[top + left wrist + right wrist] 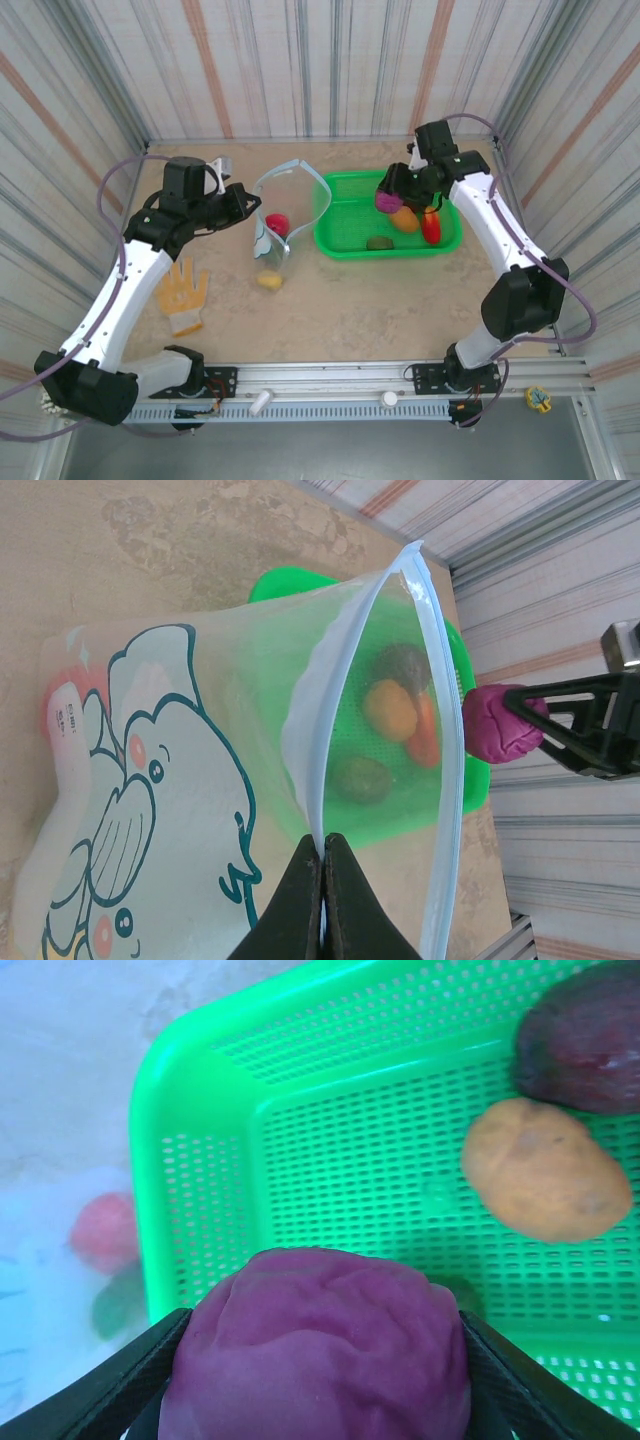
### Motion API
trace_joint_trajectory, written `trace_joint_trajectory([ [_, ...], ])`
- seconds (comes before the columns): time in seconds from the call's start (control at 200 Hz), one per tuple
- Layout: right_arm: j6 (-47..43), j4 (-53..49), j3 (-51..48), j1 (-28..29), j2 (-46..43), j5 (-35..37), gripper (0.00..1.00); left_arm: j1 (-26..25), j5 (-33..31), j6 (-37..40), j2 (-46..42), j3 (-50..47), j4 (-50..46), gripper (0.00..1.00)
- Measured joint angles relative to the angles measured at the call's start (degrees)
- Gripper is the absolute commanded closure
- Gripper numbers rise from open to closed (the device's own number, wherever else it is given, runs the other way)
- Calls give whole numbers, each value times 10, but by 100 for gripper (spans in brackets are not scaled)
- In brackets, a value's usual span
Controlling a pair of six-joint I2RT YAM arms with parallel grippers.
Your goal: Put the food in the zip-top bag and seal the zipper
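The zip-top bag (285,222) stands upright at mid-table with its mouth gaping. My left gripper (252,206) is shut on the pale blue zipper (441,680) at the left edge of that mouth (322,846). A red piece of food (277,221) lies inside the bag. My right gripper (390,196) hangs over the green basket's middle, shut on a purple piece of food (315,1350), which also shows just right of the bag mouth (500,725). In the basket lie an orange piece (404,219), a red piece (431,226) and a dark green piece (378,242). A yellow piece (269,281) lies on the table before the bag.
The green mesh basket (338,242) sits right of the bag, almost touching it. A yellow glove (183,290) lies on the table at the left, beside my left arm. Striped walls close in the table on three sides.
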Motion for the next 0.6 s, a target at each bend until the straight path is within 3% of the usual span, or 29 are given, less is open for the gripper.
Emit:
trace_joint_trajectory([
  [0.321,3,20,173,148,3,-18,44,0,0,-9,0,0,0,100],
  [0.601,2,26,229,248,103,-13,44,0,0,-10,0,0,0,100],
])
